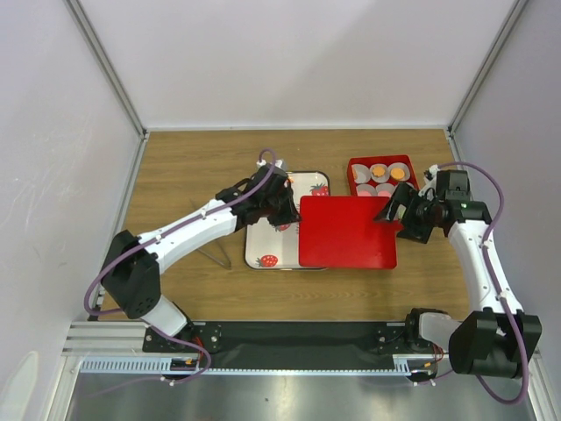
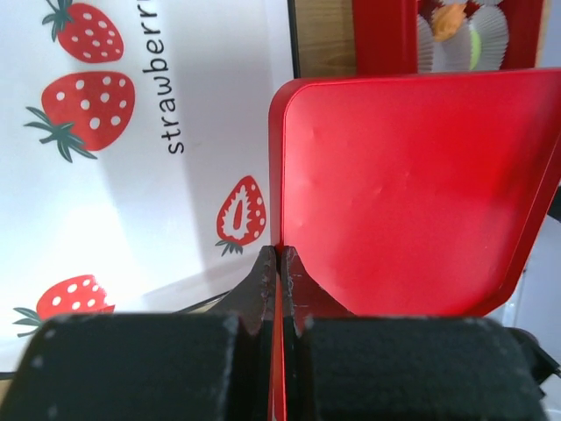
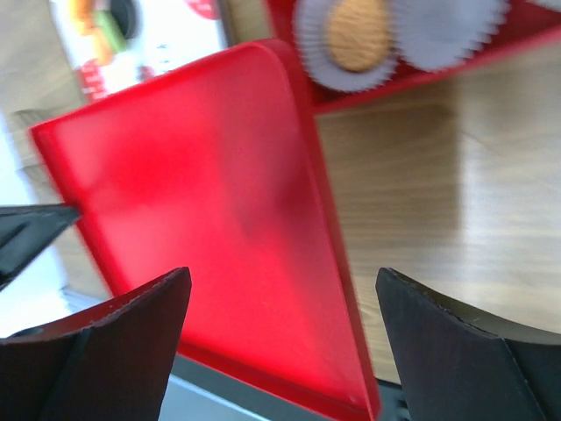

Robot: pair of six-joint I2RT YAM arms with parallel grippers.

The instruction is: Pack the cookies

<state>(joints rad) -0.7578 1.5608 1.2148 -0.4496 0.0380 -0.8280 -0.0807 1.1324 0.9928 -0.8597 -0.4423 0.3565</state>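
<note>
Cookies: orange ones sit in white paper cups inside the red box, at the far right of the tabletop. The right wrist view shows one orange cookie centred in its cup. A few loose cookies (orange, green, black; blurred) lie on the strawberry tray, seen at the top left of the right wrist view.

Red lid: just in front of the box, between the two arms. Its left side overlaps the tray's right side.

Left end effector: jaws fully closed, pinching the lid's left edge between the fingertips.

Right end effector: jaws spread wide, nothing in its grasp. It hangs above the lid's far right corner, with the lid's right edge running between the two fingers. I cannot tell whether either finger touches the lid.
</note>
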